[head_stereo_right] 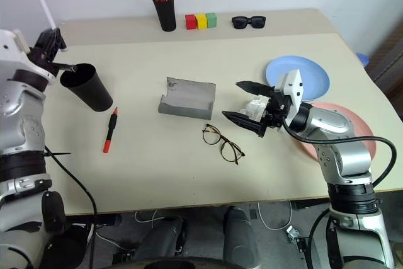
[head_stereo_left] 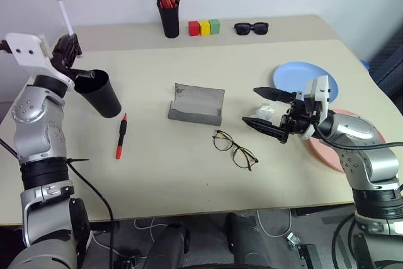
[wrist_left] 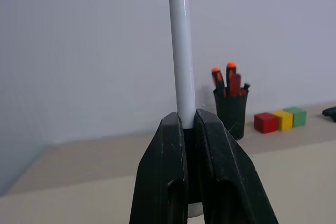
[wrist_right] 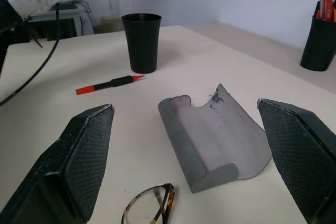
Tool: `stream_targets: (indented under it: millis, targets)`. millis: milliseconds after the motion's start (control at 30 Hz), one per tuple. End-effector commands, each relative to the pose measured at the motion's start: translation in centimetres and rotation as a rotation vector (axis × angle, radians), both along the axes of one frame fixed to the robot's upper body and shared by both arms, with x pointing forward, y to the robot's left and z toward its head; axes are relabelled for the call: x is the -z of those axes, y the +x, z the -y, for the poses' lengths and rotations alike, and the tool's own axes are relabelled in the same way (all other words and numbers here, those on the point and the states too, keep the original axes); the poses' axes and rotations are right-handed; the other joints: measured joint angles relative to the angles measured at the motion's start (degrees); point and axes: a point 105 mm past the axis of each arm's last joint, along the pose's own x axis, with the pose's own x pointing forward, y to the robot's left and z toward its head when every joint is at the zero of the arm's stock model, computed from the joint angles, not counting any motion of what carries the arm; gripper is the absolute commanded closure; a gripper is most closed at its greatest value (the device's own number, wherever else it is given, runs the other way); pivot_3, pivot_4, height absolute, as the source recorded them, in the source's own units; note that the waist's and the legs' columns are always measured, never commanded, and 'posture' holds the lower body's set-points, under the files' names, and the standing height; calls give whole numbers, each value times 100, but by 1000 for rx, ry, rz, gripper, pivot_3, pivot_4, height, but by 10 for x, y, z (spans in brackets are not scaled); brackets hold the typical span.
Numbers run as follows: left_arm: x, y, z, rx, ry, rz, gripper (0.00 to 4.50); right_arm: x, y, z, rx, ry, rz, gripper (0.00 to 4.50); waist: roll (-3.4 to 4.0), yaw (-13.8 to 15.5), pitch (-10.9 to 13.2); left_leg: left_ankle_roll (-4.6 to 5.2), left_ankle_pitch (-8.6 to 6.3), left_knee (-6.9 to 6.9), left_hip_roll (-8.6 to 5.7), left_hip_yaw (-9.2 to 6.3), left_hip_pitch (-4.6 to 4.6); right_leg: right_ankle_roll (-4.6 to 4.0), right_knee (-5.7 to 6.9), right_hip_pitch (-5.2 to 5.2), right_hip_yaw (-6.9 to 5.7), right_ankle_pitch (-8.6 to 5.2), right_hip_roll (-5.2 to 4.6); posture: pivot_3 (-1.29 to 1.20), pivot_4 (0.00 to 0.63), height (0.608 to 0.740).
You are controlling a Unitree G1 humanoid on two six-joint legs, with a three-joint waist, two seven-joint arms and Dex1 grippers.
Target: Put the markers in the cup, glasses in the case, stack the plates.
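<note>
One white marker (wrist_left: 181,51) in left claw (wrist_left: 189,129).

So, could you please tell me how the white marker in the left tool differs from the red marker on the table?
The white marker has a white barrel with a dark tip; the red marker is red with a black section. The white one stands upright, clamped in the shut left tool above the black cup; the red one lies flat on the table beside that cup, untouched. Both are slim and outside the cup.
</note>
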Motion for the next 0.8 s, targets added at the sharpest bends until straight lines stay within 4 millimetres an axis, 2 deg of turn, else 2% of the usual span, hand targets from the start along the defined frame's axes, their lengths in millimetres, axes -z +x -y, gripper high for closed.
stream_targets:
  millis: [33, 133, 233, 500, 600, 800]
  targets:
    - [3, -8, -9, -53, 28, 18, 4457, -11, -5, -3, -13, -9, 65, 0, 0, 7, 0, 0, 0, 0, 0, 0, 0, 0, 1, 0, 0, 0, 0, 0, 150, 740]
    - [23, -11, -11, -51, -14, -20, 4457, -10, -5, -1, -9, -12, 63, 0, 0, 21, 0, 0, 0, 1, 1, -1, -1, 0, 2, 0, 0, 0, 0, 0, 150, 740]
    - [32, -10, -7, -34, -21, -36, 4457, -10, -4, -4, -12, -13, 66, 0, -1, 46, 0, 0, 0, 2, 2, -2, -1, 0, 2, 1, 0, 0, -1, 0, 150, 740]
    - [35, -7, -1, -5, -19, -45, 4457, -10, -3, -6, -19, -23, 79, 0, -2, 15, -1, 0, 0, 3, 1, -1, 0, 1, 2, 1, 0, 1, 0, 0, 150, 740]
    - [33, -7, 0, 1, -19, -42, 3385, -10, -3, -5, -18, -28, 80, 0, -2, 22, -1, 0, 0, 3, 1, -1, 0, 1, 2, 1, -1, 1, 0, 0, 150, 740]
    - [26, -10, 7, 39, -10, -26, 261, -9, -2, -6, -16, -25, 78, 0, -2, 22, -1, 0, 0, 3, 1, -1, -1, 0, 2, 1, 0, 1, 0, 0, 150, 740]
